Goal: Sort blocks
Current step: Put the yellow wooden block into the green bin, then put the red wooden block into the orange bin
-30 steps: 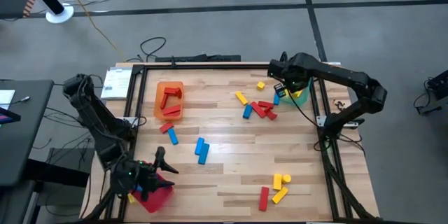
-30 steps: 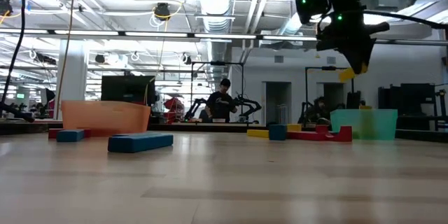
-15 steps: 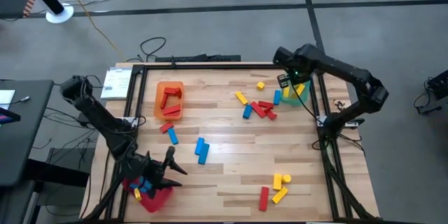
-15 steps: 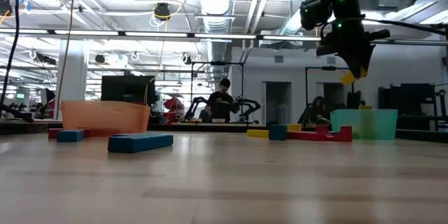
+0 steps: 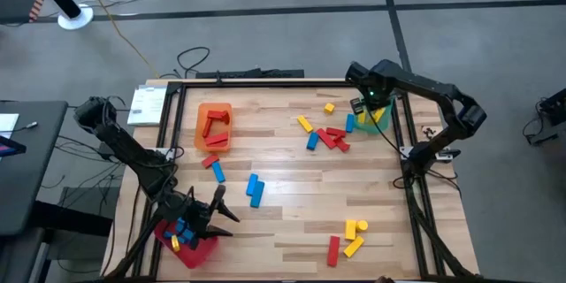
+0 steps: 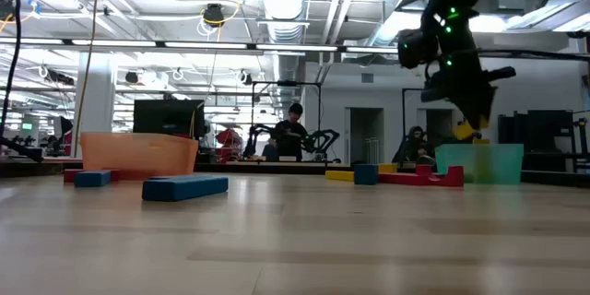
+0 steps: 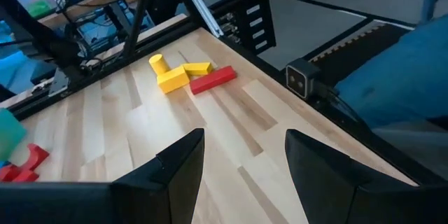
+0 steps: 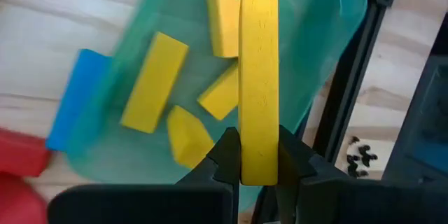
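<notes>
Pale wood-plank table [image 5: 292, 203], translucent green plastic tray [image 8: 336, 21]; matt yellow block [image 8: 258, 84]

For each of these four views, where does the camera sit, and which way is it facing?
High: overhead, steeply down on the table; both arms.
Low: tabletop height, level into the room; right tool above the green tray.
Left wrist: past open left tool at yellow and red blocks.
Right wrist: down onto green tray; tool grips yellow block.
Shared: green tray.
</notes>
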You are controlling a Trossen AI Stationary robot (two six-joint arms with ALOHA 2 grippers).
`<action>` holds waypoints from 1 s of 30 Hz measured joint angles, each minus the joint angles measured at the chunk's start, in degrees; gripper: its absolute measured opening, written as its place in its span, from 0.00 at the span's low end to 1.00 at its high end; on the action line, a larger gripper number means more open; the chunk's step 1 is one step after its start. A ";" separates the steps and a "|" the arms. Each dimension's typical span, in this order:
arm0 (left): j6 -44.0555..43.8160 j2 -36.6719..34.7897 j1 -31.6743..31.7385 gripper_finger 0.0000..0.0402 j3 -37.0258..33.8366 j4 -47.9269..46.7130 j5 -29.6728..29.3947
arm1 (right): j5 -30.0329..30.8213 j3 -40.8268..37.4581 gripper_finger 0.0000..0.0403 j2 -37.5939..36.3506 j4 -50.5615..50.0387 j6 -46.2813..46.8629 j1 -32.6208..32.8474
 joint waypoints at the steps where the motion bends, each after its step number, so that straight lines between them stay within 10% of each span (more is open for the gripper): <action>1: 0.01 0.25 0.54 0.49 0.00 -0.06 0.01 | 0.00 -0.60 0.15 0.00 0.21 0.00 -0.50; 30: -0.16 0.51 7.92 0.49 -0.02 -1.21 -0.08 | 0.61 -3.16 0.45 -1.69 3.21 -2.56 0.79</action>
